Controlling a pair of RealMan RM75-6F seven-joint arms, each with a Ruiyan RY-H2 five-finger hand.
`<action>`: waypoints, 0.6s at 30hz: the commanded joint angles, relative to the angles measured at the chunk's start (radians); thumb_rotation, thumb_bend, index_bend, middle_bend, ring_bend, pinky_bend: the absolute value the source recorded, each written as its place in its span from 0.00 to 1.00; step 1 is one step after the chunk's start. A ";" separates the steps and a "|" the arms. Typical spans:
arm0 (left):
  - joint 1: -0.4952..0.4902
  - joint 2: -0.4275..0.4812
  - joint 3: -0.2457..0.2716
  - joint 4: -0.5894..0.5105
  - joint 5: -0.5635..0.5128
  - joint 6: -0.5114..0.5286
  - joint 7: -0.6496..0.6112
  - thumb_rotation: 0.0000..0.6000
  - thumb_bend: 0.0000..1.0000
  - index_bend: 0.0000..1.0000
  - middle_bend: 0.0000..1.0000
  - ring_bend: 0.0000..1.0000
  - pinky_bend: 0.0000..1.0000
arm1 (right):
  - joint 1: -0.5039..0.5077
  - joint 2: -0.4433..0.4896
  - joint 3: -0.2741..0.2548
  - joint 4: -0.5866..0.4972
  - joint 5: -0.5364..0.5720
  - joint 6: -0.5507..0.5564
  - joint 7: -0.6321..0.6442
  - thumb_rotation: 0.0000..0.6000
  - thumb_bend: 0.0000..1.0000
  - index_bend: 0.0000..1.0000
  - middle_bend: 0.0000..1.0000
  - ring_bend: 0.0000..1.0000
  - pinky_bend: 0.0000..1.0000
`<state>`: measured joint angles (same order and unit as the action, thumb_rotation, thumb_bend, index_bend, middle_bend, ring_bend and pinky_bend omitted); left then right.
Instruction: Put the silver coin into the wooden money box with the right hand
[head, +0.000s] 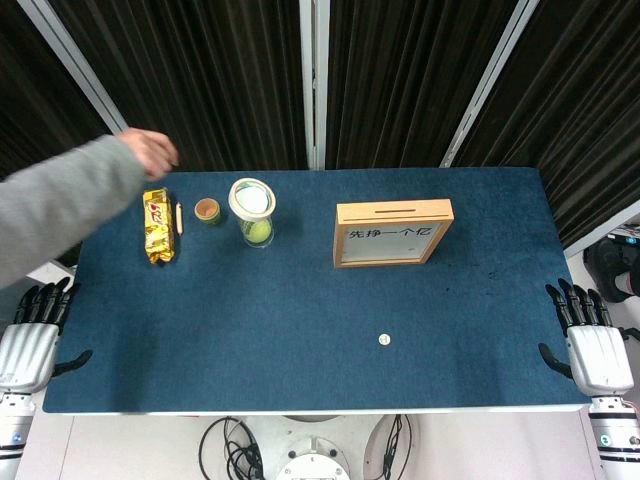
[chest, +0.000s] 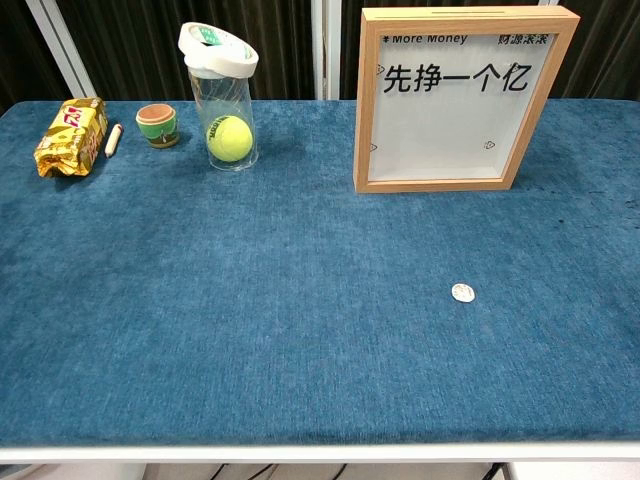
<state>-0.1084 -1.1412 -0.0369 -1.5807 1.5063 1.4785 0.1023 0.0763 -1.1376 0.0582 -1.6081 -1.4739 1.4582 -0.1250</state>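
Observation:
A small silver coin lies flat on the blue table, toward the front right of centre. The wooden money box stands upright behind it, a framed pane with printed characters and a slot along its top edge. My right hand rests off the table's right edge, fingers apart, holding nothing. My left hand sits off the left edge, also open and empty. Neither hand shows in the chest view.
At the back left lie a gold snack packet, a small stick, a little round tub and a clear jar with a tennis ball. A person's grey-sleeved arm reaches over the table's far-left corner.

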 joint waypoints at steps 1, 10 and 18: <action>0.000 0.000 0.000 -0.001 0.000 0.000 0.001 1.00 0.12 0.05 0.00 0.00 0.00 | 0.000 0.000 0.000 0.000 0.000 0.000 0.000 1.00 0.20 0.00 0.00 0.00 0.00; -0.001 0.001 0.001 -0.006 0.003 -0.001 0.006 1.00 0.12 0.05 0.00 0.00 0.00 | 0.002 0.002 -0.008 -0.005 -0.010 -0.006 -0.004 1.00 0.20 0.00 0.00 0.00 0.00; -0.007 -0.003 -0.002 -0.002 0.000 -0.009 0.003 1.00 0.12 0.05 0.00 0.00 0.00 | 0.040 0.001 -0.037 -0.045 -0.080 -0.055 -0.062 1.00 0.20 0.00 0.00 0.00 0.00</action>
<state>-0.1158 -1.1445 -0.0390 -1.5824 1.5063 1.4698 0.1050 0.1054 -1.1371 0.0301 -1.6414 -1.5373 1.4156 -0.1740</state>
